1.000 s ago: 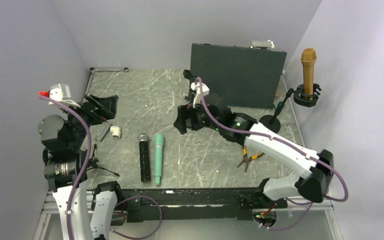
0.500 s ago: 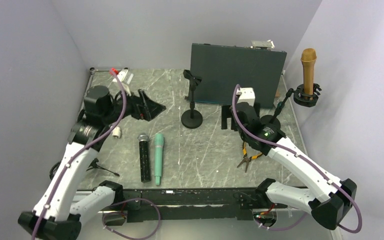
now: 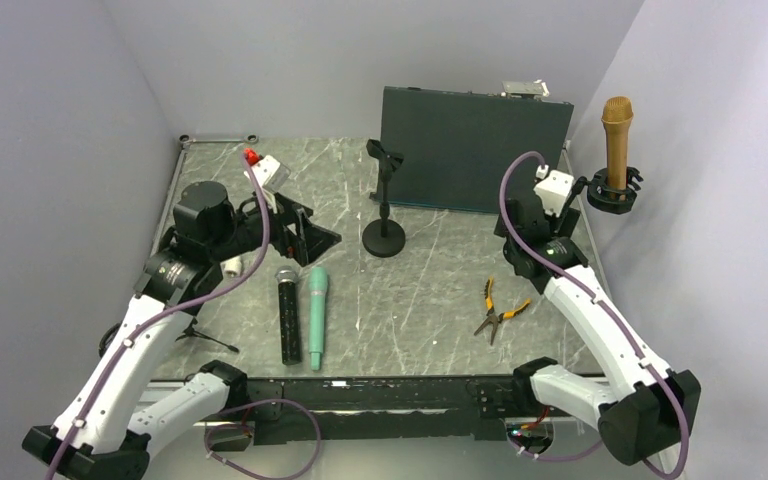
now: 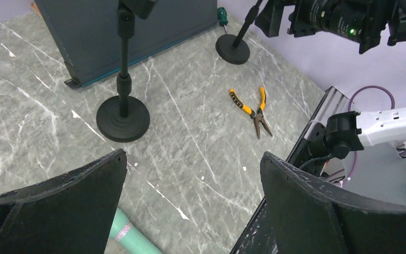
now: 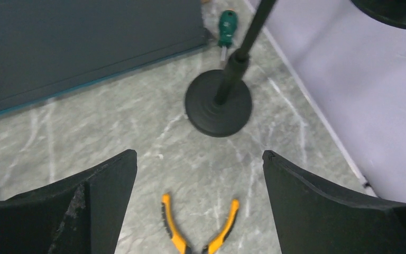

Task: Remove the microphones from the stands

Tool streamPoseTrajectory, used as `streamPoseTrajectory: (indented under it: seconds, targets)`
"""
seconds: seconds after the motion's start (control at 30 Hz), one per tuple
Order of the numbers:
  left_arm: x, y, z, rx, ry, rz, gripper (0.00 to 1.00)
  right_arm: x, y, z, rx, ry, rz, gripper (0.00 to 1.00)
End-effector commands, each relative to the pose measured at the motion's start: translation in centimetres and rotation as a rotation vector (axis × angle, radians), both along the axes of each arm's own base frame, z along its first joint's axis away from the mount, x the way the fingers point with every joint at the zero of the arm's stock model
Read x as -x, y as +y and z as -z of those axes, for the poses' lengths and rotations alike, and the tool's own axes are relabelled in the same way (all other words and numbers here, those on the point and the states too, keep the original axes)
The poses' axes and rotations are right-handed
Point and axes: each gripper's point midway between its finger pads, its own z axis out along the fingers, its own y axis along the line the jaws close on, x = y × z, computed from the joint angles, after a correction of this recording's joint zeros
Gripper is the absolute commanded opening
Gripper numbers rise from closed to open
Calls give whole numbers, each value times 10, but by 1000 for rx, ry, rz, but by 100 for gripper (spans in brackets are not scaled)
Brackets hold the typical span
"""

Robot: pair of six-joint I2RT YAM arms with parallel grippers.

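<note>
**Gold-headed microphone [image 3: 617,130] could topple with its thin black round-footed stand [image 5: 211,114]**

The microphone sits upright in the stand's clip, at the far right of the grey marbled desk [image 3: 430,290]. A sideways tug may tip the light stand. The right pincer [image 5: 199,159], wide and empty, points mostly forward, high above the foot, well below the microphone. The left pincer [image 4: 193,159] gapes wide.

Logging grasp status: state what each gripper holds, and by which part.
Nothing is held. The left gripper and right gripper both stand open and empty; the gold microphone sits untouched in its stand.
</note>
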Motion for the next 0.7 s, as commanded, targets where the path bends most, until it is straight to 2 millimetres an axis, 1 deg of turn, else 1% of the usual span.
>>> streamPoseTrajectory:
  seconds: [0.0, 0.03, 0.1, 0.13, 0.17, 0.23, 0.27, 0.37, 0.43, 0.5, 0.53, 0.6, 0.67]
  targets:
    - [1, 1, -6, -4, -85, 2, 99, -27, 51, -48, -173, -161, -263, 91]
    - [-1, 2, -4, -8, -86, -9, 99, -35, 70, -61, -221, -177, -350, 90]
    - [-6, 6, -1, -17, -98, -43, 99, -48, 117, -84, -313, -199, -508, 89]
    - [-8, 7, 3, -23, -96, -55, 99, -52, 137, -105, -344, -246, -568, 90]
    - [-10, 9, 4, -27, -99, -67, 99, -55, 155, -118, -373, -283, -622, 92]
    - [-9, 10, 9, -31, -104, -68, 99, -59, 183, -143, -452, -361, -742, 94]
    - [-9, 11, 9, -31, -111, -73, 99, -60, 194, -157, -486, -402, -793, 95]
    - [-8, 13, 13, -32, -119, -84, 99, -68, 232, -190, -562, -443, -953, 94]
    - [-9, 16, 13, -34, -125, -94, 99, -74, 256, -200, -567, -431, -1059, 92]
    - [-11, 18, 14, -34, -127, -107, 99, -80, 274, -202, -528, -417, -1134, 91]
    - [-11, 19, 15, -34, -124, -113, 99, -83, 280, -201, -504, -408, -1168, 90]
    - [-14, 21, 17, -36, -119, -127, 99, -86, 293, -199, -469, -382, -1240, 84]
    - [-15, 22, 21, -41, -110, -134, 99, -87, 304, -195, -425, -369, -1277, 82]
